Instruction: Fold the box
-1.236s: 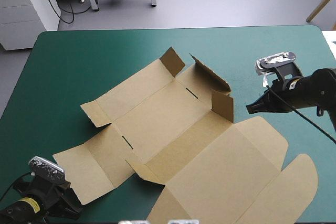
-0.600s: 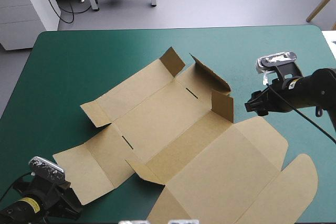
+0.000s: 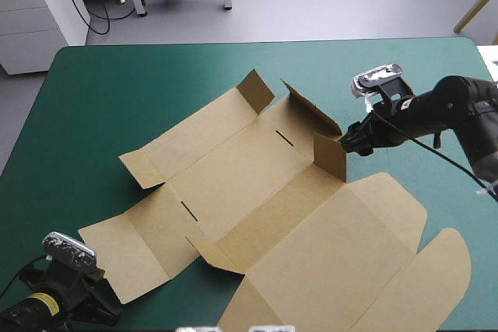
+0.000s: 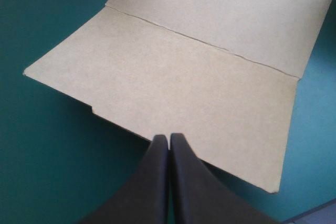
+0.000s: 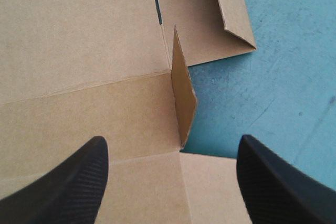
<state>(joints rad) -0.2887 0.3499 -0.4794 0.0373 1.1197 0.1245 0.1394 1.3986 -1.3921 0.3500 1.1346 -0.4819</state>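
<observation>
Hovering with fingers [image 5: 63, 182] spread, my right gripper [image 5: 171, 140] has the upright flap [image 5: 182, 95] of the box [image 5: 79, 40] ahead of them; my left gripper [image 4: 169, 137], clenched, points at a flat panel [image 4: 173, 82].

The box [image 3: 257, 192] lies opened out across the middle of the table [image 3: 117, 83], its lid panel reaching toward the near right corner. Short flaps stand up at its far right end. The right gripper [image 3: 348, 143] is just right of one upright flap [image 3: 330, 157], which stands beyond its spread fingers. The left gripper [image 4: 169, 139] is at the near left corner, tips together at the edge of the box's near left panel [image 4: 173, 87].
</observation>
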